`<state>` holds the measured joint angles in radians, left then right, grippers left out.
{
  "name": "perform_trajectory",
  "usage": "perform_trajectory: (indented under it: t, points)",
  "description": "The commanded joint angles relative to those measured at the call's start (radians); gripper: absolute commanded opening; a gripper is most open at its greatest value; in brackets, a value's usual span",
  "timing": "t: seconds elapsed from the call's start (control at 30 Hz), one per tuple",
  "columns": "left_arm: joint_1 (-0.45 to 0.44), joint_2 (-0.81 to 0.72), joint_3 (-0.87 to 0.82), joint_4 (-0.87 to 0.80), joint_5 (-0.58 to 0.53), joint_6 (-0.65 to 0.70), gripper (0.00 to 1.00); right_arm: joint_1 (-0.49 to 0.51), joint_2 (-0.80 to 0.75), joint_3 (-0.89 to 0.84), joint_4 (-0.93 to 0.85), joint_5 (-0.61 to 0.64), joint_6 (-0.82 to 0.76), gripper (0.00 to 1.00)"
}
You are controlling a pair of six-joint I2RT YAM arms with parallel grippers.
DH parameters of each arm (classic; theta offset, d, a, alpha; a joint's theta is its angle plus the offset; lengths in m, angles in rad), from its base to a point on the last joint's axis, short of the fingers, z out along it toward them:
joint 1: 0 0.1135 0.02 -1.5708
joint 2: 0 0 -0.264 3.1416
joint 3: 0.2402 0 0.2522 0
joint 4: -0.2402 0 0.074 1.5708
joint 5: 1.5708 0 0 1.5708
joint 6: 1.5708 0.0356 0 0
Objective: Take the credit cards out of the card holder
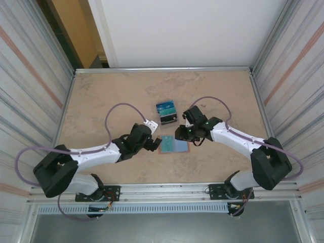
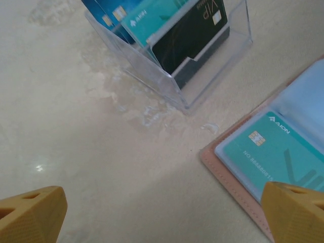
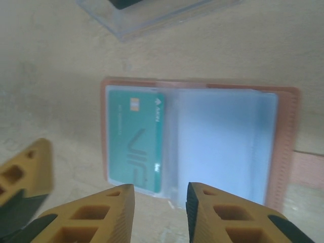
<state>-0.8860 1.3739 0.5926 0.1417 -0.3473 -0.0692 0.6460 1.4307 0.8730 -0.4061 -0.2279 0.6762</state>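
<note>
Right wrist view, right hand (image 3: 160, 196): fingers stand a narrow gap apart with nothing between them; it hovers over the near edge of the card holder (image 3: 284, 126).
Left hand (image 2: 162, 197): spread wide and empty, low over the bare worktop (image 2: 91, 152), one fingertip just over the card holder's edge.
Card holder position: lies flat and opened out on the worktop between the two hands, pale blue-grey panels up, tan border around them.
Teal card (image 3: 134, 142): sits in the panel nearer the left hand, chip showing, its lower corner just ahead of the right hand's fingertips.
Other panel (image 3: 223, 136): a pale sleeve; I cannot tell whether it has a card in it.
Strap tab (image 3: 306, 169): juts from the holder's far side edge.
Clear stand (image 2: 202, 81): just beyond the holder, upright, with blue, teal and black cards slotted in it.
</note>
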Motion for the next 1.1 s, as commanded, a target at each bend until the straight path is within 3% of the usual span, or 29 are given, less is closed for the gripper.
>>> perform_trajectory:
  t: [0.0, 0.47, 1.07]
  points:
    - [-0.015, 0.049, -0.008, 0.121, 0.026, -0.065, 0.99, -0.004, 0.061, 0.012, 0.052, -0.082, 0.031, 0.31]
    - [-0.032, 0.202, 0.016, 0.128, -0.011, -0.081, 0.99, 0.023, 0.190, 0.037, 0.109, -0.112, 0.024, 0.27]
    - [-0.056, 0.197, 0.027, 0.044, -0.059, -0.084, 0.99, 0.001, 0.247, 0.001, 0.172, -0.159, 0.030, 0.16]
